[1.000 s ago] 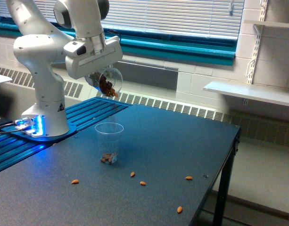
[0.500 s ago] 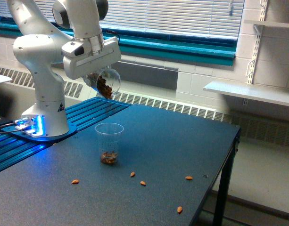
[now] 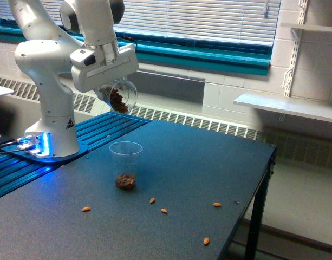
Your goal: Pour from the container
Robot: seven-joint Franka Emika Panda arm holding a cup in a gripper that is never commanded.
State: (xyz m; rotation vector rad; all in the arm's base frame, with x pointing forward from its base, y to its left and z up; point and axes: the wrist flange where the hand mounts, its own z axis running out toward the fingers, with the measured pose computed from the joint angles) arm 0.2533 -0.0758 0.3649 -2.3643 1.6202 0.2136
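Observation:
The container (image 3: 121, 95), a small clear rounded glass vessel, hangs tilted in the air with brown almonds inside, its mouth facing down toward the exterior view's right. My gripper (image 3: 112, 86) is shut on it, though the white hand hides the fingers. Below it on the dark table (image 3: 198, 162) a taller clear plastic cup (image 3: 125, 164) stands upright, with a small heap of almonds at its bottom. The container is well above the cup and slightly toward the exterior view's left of it.
Several loose almonds (image 3: 164, 210) lie on the table around the cup's front and right. The arm's white base (image 3: 52, 130) stands at the left on a blue slatted platform. The table's right edge (image 3: 263, 184) drops to the floor.
The container has hardly moved. Almonds that hung at its lip are now inside it, and the cup's heap has grown.

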